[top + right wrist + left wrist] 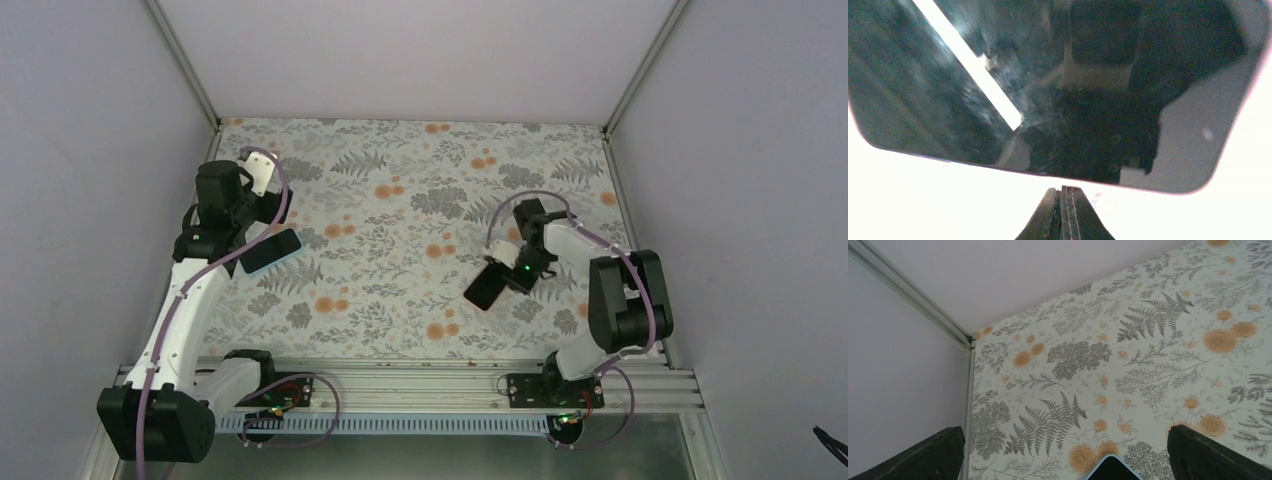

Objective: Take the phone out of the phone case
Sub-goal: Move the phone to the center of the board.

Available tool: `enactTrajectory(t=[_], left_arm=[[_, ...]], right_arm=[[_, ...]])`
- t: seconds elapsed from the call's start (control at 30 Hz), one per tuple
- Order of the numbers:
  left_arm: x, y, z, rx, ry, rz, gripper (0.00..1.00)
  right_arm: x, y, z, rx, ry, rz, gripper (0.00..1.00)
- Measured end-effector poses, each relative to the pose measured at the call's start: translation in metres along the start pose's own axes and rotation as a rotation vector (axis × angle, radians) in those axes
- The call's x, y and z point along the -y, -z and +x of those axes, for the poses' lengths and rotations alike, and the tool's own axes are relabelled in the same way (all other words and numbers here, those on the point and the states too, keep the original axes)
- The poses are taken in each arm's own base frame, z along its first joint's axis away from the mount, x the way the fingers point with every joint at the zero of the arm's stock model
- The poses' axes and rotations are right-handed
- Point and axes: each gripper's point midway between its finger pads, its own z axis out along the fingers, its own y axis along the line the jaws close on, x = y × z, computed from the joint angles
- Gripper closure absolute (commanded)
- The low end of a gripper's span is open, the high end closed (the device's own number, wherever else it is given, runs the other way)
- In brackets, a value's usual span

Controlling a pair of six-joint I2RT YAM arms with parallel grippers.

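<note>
The phone case [272, 250], dark with a light-blue rim, lies on the floral table at the left. One of its corners shows at the bottom of the left wrist view [1111, 472]. My left gripper [250, 238] hovers high beyond its far edge, open, with the jaws wide apart [1064, 429] either side of that corner. The phone [487, 287], black and glossy, lies in a thin pink-rimmed case at the centre right and fills the right wrist view [1058, 90]. My right gripper [507, 272] is shut, with its tips [1064, 192] just short of the phone's edge and nothing between them.
The floral tablecloth [400, 230] covers the table. Grey walls close it in on the left, back and right, with a metal corner post [913, 295] near the left gripper. An aluminium rail [420, 385] carries both arm bases at the near edge.
</note>
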Motion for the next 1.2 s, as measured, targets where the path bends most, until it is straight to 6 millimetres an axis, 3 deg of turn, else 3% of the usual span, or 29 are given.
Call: enactTrajectory(t=[0.07,0.13,0.23,0.4,0.5,0.63,0.73,0.77,0.8,0.9,0.97,1.03,1.1,1.2], left_arm=[[-0.003,-0.002,0.001,-0.002,0.001,-0.019,0.0],[-0.005,-0.005,0.005,-0.009,0.002,-0.037,0.0],[-0.004,-0.01,0.019,-0.035,0.001,-0.053,0.0],[-0.002,-0.011,0.035,-0.068,-0.004,-0.063,0.0],[-0.005,-0.007,0.033,-0.057,-0.013,-0.078,0.0],[-0.011,0.002,0.028,-0.037,-0.027,-0.108,0.0],[-0.012,0.006,0.026,-0.026,-0.034,-0.114,0.0],[-0.012,0.007,0.024,-0.023,-0.037,-0.114,0.0],[-0.013,0.007,0.024,-0.022,-0.037,-0.114,0.0],[-0.014,0.009,0.02,-0.019,-0.037,-0.116,0.0],[-0.015,0.01,0.019,-0.016,-0.038,-0.117,0.0],[-0.015,0.012,0.019,-0.015,-0.045,-0.122,0.0],[-0.018,0.015,0.017,-0.01,-0.052,-0.136,0.0],[-0.022,0.024,0.015,0.014,-0.065,-0.158,0.0]], right_arm=[[0.002,0.013,-0.04,0.134,0.036,0.033,0.96],[0.008,0.027,-0.055,0.222,0.035,0.093,0.96],[0.013,0.033,-0.05,0.255,0.01,0.153,0.97],[0.008,0.014,-0.038,0.209,-0.02,0.115,0.96],[0.014,0.006,-0.045,0.188,-0.045,0.088,0.96],[0.025,0.003,-0.068,0.195,-0.052,0.082,0.96],[0.031,0.004,-0.099,0.195,-0.021,0.088,0.96],[0.04,0.015,-0.121,0.222,-0.013,0.115,0.96],[0.036,0.006,-0.128,0.204,0.006,0.101,0.96],[0.034,0.009,-0.183,0.232,0.073,0.119,0.96],[0.021,0.009,-0.214,0.261,0.134,0.128,0.96],[-0.002,0.008,-0.235,0.289,0.2,0.131,0.83],[-0.023,0.007,-0.244,0.303,0.236,0.121,0.47],[-0.043,0.012,-0.244,0.332,0.26,0.098,0.09]])
